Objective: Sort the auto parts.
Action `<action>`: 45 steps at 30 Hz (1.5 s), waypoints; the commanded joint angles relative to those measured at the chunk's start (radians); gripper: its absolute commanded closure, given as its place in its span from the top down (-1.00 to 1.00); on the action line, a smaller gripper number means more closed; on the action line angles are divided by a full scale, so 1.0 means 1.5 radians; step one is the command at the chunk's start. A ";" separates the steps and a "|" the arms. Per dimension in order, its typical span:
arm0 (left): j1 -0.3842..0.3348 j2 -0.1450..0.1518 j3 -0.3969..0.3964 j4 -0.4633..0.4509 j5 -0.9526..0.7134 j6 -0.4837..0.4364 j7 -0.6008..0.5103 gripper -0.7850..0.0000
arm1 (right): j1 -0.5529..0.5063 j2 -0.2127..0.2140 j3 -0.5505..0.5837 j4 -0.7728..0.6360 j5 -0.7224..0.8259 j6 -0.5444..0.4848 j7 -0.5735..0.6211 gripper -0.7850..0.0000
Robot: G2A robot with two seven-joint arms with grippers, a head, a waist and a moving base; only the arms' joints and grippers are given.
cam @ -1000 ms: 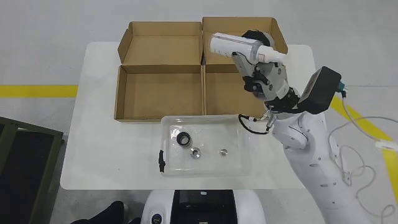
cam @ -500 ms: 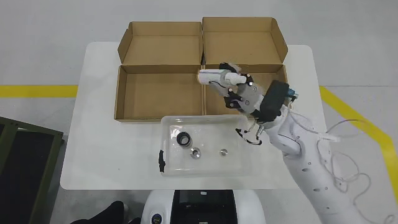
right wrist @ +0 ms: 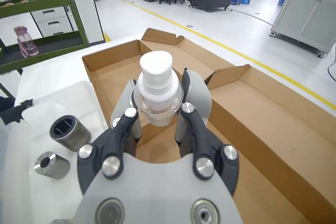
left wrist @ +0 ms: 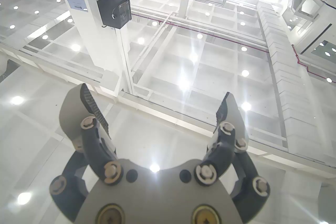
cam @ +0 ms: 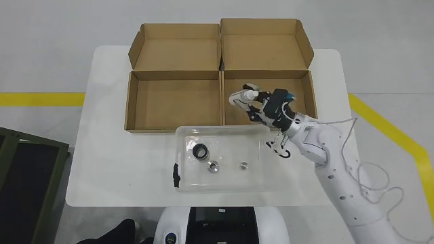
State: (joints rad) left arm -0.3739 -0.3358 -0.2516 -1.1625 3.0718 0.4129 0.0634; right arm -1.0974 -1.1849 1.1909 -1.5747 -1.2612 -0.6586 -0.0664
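Nearest us, the clear tray [cam: 224, 130] sits on the counter [cam: 108, 142] with three parts left in it: a dark ring [cam: 200, 151], a steel cylinder [cam: 213, 167] and a small steel piece [cam: 243, 165], none touching another. A black piece [cam: 175, 175] sits at the tray's left edge; we can't tell what it is.

Just past the tray, the right claw [right wrist: 157, 101] is closed around a white stepped part [right wrist: 156, 72]. Its fingers clamp the clear collar, and the white end sticks out beyond the fingertips. From above, the part hangs over the right box [cam: 298, 85], close to the wall it shares with the left box [cam: 173, 102]. As far as we can see it isn't touching the cardboard.

The left claw [left wrist: 156, 95] points up at the ceiling, jaws wide apart, nothing in it.

Farther back, both box lids lie folded open.

Progress, our read: early. We see no part lying in either box, though the arm covers some of the right one. One part is in the claw, over the box but not released. Three metal parts wait in the tray, so most of the sorting is left. Which box each belongs in, we can't tell.
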 commanded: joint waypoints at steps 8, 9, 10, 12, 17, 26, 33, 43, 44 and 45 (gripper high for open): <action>0.000 0.000 0.000 0.000 0.000 0.000 0.000 1.00 | 0.059 0.000 -0.017 0.060 -0.024 -0.033 0.082 -1.00; 0.000 0.000 0.000 0.000 0.000 0.000 0.000 1.00 | 0.066 -0.001 -0.021 0.069 -0.019 -0.035 0.086 -1.00; 0.000 0.000 0.000 0.000 0.000 0.000 0.000 1.00 | 0.072 -0.002 -0.024 0.080 -0.013 -0.038 0.091 -1.00; 0.000 0.000 0.000 0.000 0.000 0.000 0.000 1.00 | 0.086 -0.004 -0.031 0.102 -0.008 -0.041 0.103 -1.00; 0.000 0.000 0.000 0.000 0.000 0.000 0.000 1.00 | 0.120 -0.008 -0.050 0.149 -0.010 -0.046 0.122 -1.00; 0.000 0.000 0.000 0.000 0.000 0.000 0.000 1.00 | 0.142 -0.015 -0.070 0.195 0.008 -0.039 0.131 -0.44; 0.000 0.000 0.000 0.000 0.000 0.000 0.000 1.00 | 0.148 -0.015 -0.077 0.207 0.003 -0.043 0.138 -0.36; 0.000 0.000 0.000 0.000 0.000 0.000 0.000 1.00 | 0.157 -0.016 -0.079 0.208 0.006 -0.043 0.138 1.00; 0.000 0.000 0.000 0.000 0.000 0.000 0.000 1.00 | 0.158 -0.015 -0.076 0.204 0.005 -0.043 0.139 1.00; 0.000 0.000 0.000 0.000 0.000 0.000 0.000 1.00 | 0.159 -0.014 -0.072 0.197 0.005 -0.044 0.138 1.00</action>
State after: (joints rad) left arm -0.3739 -0.3358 -0.2516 -1.1625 3.0718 0.4129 0.0634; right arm -0.8596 -1.2072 1.0774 -1.2708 -1.2530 -0.7240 0.1415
